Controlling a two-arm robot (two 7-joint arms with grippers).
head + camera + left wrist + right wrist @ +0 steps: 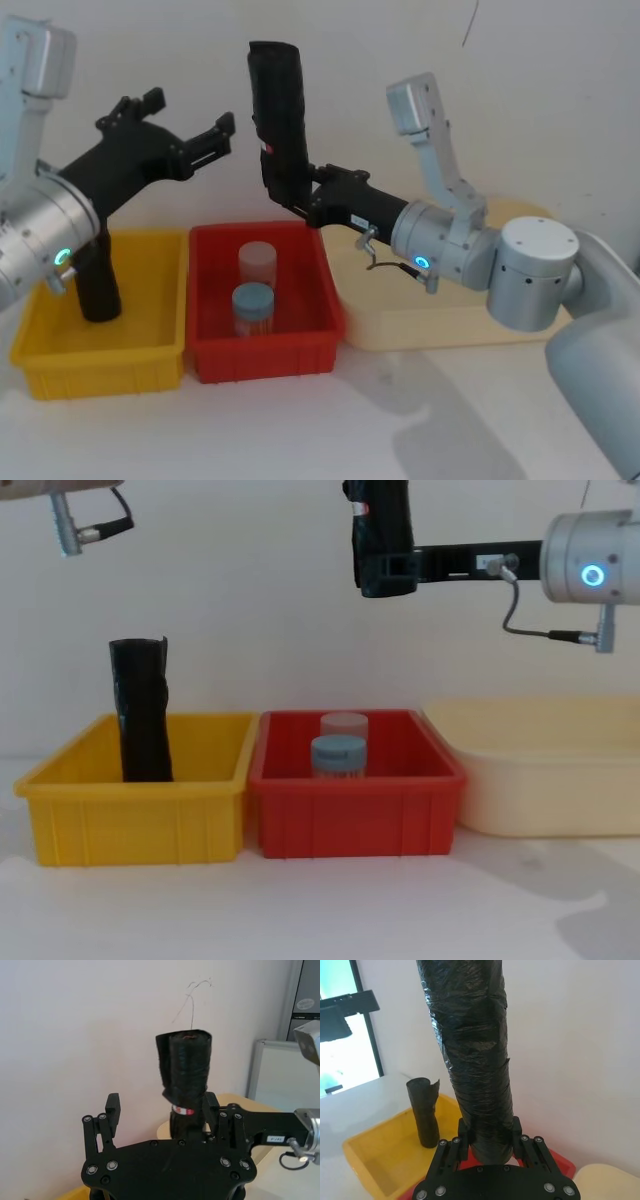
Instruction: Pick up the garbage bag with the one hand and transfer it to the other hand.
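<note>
We see the right gripper (298,205) clamped on the lower end of the garbage bag (278,110), upright high above the red bin (262,350); the left gripper (190,115) gapes wide, up left of that bin.

Garbage bag (277,110) — glossy black roll, upright, base clamped in right hand (300,203).

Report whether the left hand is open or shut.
Open: the left hand has its fingers spread wide, gripping nothing.
</note>
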